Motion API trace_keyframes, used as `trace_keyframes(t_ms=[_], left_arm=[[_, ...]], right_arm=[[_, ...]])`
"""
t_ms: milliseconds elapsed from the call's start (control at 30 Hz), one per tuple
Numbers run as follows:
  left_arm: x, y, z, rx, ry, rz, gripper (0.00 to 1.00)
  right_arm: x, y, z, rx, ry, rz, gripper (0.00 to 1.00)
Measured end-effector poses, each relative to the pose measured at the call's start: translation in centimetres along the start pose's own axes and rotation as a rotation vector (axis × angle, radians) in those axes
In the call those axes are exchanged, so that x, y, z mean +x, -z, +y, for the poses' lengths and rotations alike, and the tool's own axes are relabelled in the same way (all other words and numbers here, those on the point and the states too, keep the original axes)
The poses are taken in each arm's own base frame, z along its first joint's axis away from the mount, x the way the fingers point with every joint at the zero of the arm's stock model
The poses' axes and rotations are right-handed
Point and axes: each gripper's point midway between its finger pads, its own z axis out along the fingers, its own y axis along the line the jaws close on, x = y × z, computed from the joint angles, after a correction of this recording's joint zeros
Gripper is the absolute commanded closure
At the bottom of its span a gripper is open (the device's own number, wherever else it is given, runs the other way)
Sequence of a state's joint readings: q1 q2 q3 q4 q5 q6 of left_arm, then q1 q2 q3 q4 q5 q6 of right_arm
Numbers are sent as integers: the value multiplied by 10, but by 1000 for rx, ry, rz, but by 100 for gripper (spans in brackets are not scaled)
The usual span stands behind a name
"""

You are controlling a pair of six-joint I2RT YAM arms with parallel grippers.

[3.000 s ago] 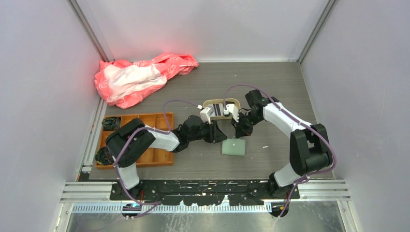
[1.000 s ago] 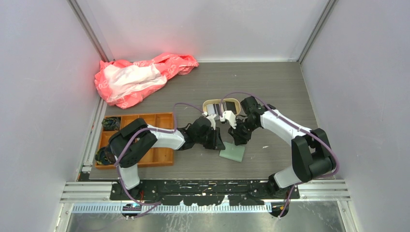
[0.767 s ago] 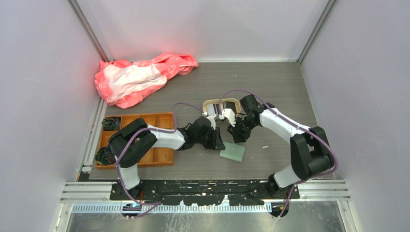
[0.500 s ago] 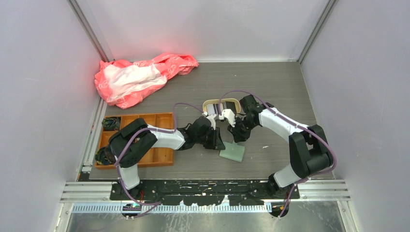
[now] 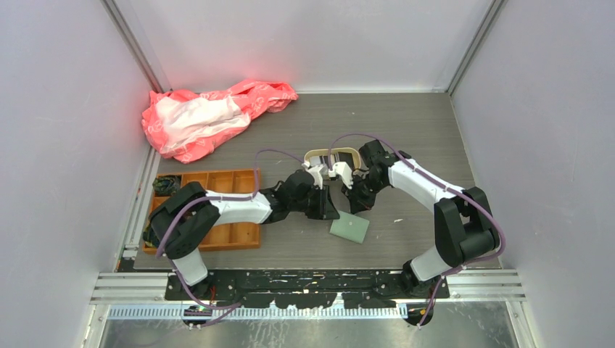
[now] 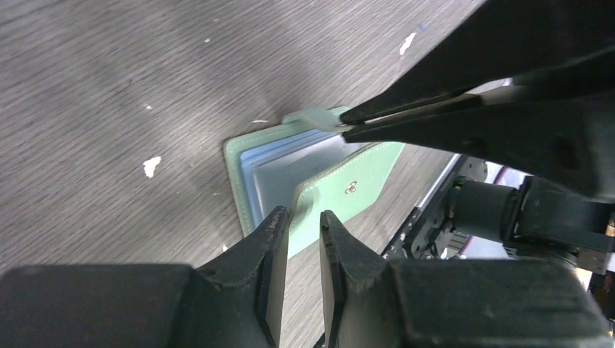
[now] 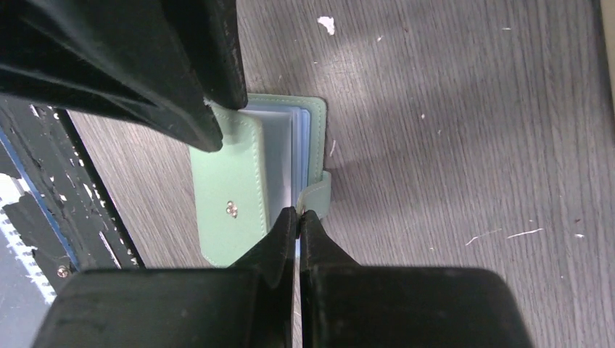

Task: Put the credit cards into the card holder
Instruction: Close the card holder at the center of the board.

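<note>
The sage-green card holder (image 5: pixel 349 229) lies on the grey table between both arms. Its cover (image 6: pixel 348 190) with a metal snap is lifted, showing pale blue clear pockets (image 6: pixel 286 163). My left gripper (image 6: pixel 303 216) is part open at the cover's near corner, the jaws a little apart around it. My right gripper (image 7: pixel 298 212) is shut on the holder's small strap tab (image 7: pixel 318 194); its fingers (image 6: pixel 435 109) pinch that tab in the left wrist view. In the top view the left gripper (image 5: pixel 330 212) and right gripper (image 5: pixel 353 208) meet over the holder. The credit cards show in the beige tray behind the wrists.
A beige round-cornered tray (image 5: pixel 332 151) sits just behind the two wrists. An orange compartment tray (image 5: pixel 217 174) stands at the left beside the left arm. A crumpled pink and white bag (image 5: pixel 210 116) lies at the back left. White specks dot the table.
My right gripper has closed onto the strap tab. The left arm has shifted slightly, its jaws part open around the cover's edge, and the card holder lies a little flatter.
</note>
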State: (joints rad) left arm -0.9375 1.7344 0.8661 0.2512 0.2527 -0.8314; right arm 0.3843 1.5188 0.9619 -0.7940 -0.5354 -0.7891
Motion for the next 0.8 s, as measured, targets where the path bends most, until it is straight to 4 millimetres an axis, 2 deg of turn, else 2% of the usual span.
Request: trace_keyframes(t_ms=[100,233,400,567,800], left_arm=[[-4,4,-10,25,-1,-13,79],[1,3,-12,27,14,3,79],[5,3,-5,-14,18,12,70],[3,10,0,-57,19,0,67],[0,13,-17,9,6,-1,76]], right_arm=[[0,-1,2,-8,-5,-6,99],[4,-3,5,-14,-18,-3,99],[8,-5,4,3,-42,6,99],[7,-5,1,20,-59,1,99],[5,-6,0,24,-74,-3,99]])
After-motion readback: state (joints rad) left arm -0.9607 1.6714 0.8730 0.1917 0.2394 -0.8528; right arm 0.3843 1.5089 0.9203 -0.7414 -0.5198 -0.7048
